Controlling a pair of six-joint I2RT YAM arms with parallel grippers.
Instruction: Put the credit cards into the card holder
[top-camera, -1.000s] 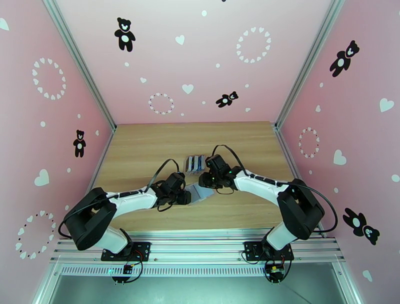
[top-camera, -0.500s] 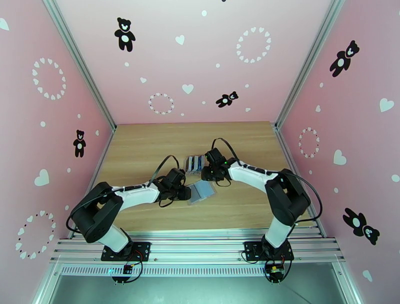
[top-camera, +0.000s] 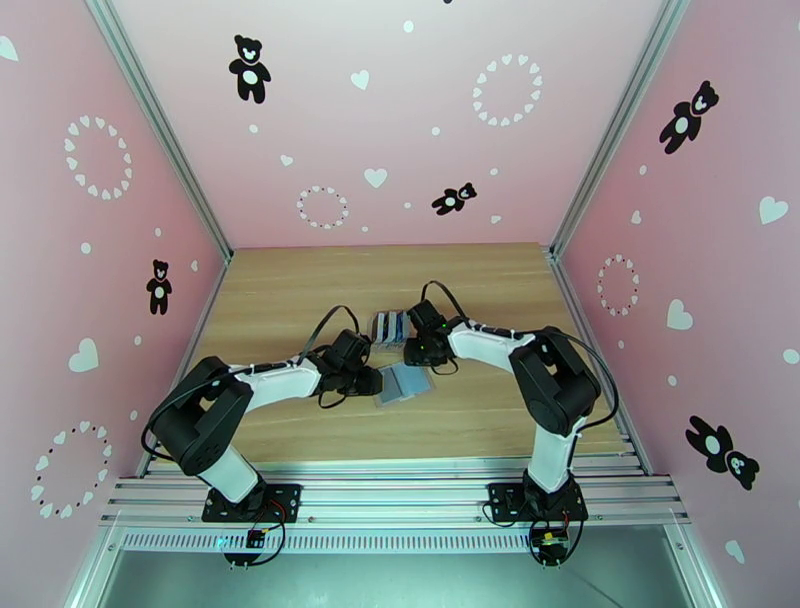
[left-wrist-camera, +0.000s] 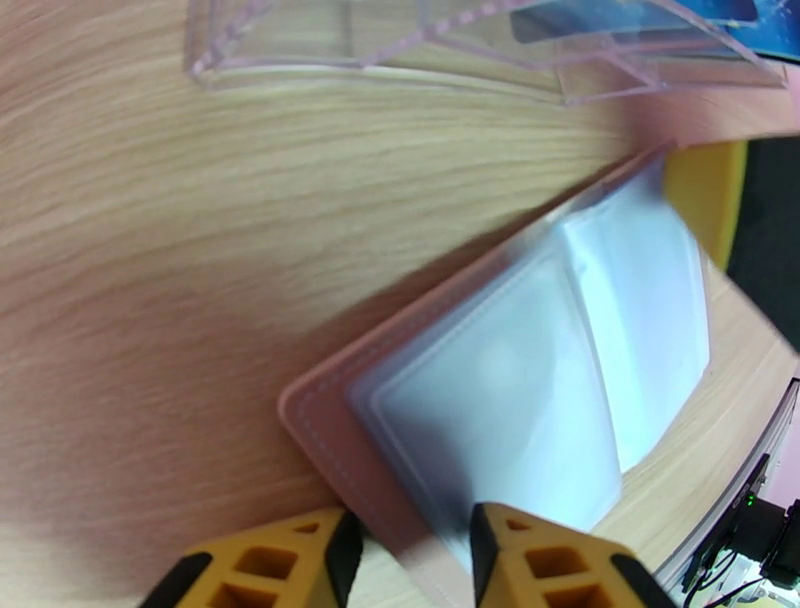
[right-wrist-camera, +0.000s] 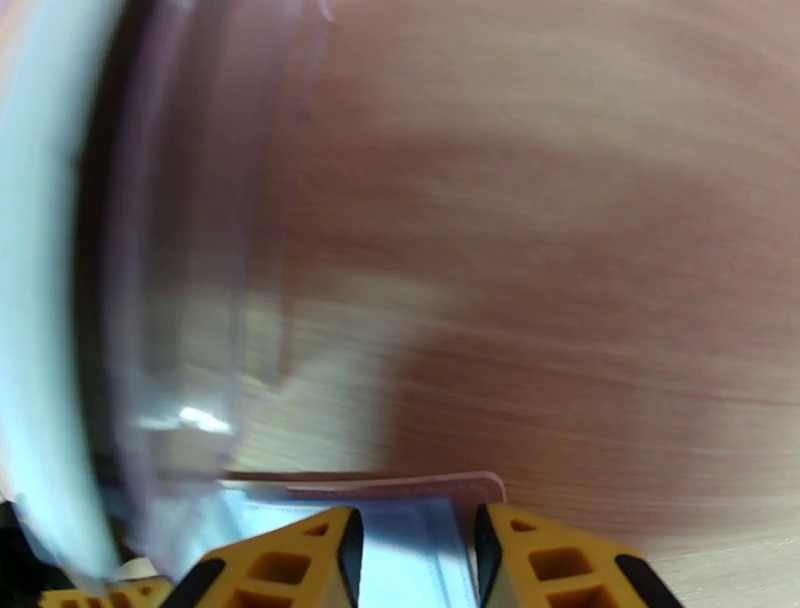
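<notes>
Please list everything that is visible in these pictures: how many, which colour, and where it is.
table: one, light wood, under everything.
walls: three, pink with black bears and white hearts, around the table.
stand: one, clear plastic, mid-table, beyond the card holder.
credit cards: a few, blue where visible, in the stand.
card holder: one, pink with clear sleeves, open on the table between the grippers.
left gripper: one, yellow fingers, astride the card holder's corner; grip unclear.
right gripper: one, yellow fingers, at the card holder's other side; grip unclear.
</notes>
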